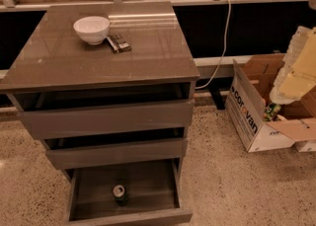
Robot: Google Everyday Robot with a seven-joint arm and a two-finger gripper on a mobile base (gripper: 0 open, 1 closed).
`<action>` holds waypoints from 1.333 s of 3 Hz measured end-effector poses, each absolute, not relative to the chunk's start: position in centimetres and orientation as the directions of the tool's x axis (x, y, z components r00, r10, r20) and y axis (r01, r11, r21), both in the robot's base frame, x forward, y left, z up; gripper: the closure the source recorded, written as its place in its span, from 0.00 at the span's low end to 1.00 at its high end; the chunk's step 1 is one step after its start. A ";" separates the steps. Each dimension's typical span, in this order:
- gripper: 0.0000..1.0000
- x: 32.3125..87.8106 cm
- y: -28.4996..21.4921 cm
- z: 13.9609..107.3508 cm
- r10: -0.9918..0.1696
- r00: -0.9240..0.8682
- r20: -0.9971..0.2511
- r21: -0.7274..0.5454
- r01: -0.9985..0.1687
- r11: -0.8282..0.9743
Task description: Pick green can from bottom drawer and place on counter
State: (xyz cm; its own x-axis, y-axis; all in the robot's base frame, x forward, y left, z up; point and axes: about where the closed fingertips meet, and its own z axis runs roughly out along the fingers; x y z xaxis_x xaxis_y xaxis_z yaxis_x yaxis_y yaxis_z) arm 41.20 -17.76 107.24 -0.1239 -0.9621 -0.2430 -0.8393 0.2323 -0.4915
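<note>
Counter: We see the counter (59, 64) at 10 o'clock in the picture. It is flat, shiny and grey-brown.
Bowl: A white bowl (92, 29) sits on the counter near the back, at 11 o'clock.
Packet: A small dark packet (118, 43) lies flat on the counter just beside the bowl, at the bowl's 4 o'clock.
Upper drawers: Two upper drawers (106, 119) sit under the counter. Each one is open just a little.
Bottom drawer: The bottom drawer (72, 195) is pulled far out, at 6 o'clock. We look down into it.
Green can: The green can (120, 194) stands upright inside the bottom drawer with its silver top up. It is near the front, a bit left of the middle, and touches no wall.
Cable: A white cable (225, 37) hangs down behind the cabinet at 1 o'clock.
Box: A cardboard box (244, 116) stands open on the floor (217, 180) at 4 o'clock. A greenish can (270, 111) lies inside it.
Gripper: The gripper (290, 83) is at 2 o'clock, at the right edge, above the box. It is well apart from the green can. We cannot tell if it is wide or narrow.
</note>
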 end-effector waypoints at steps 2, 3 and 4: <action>0.00 41.6 -17.2 106.4 -0.945 -0.099 -0.311 -0.493 -0.833 0.250; 0.00 41.9 -14.7 107.6 -0.909 -0.041 -0.414 -0.512 -0.815 0.270; 0.00 41.1 -14.2 108.7 -0.912 -0.027 -0.410 -0.533 -0.804 0.263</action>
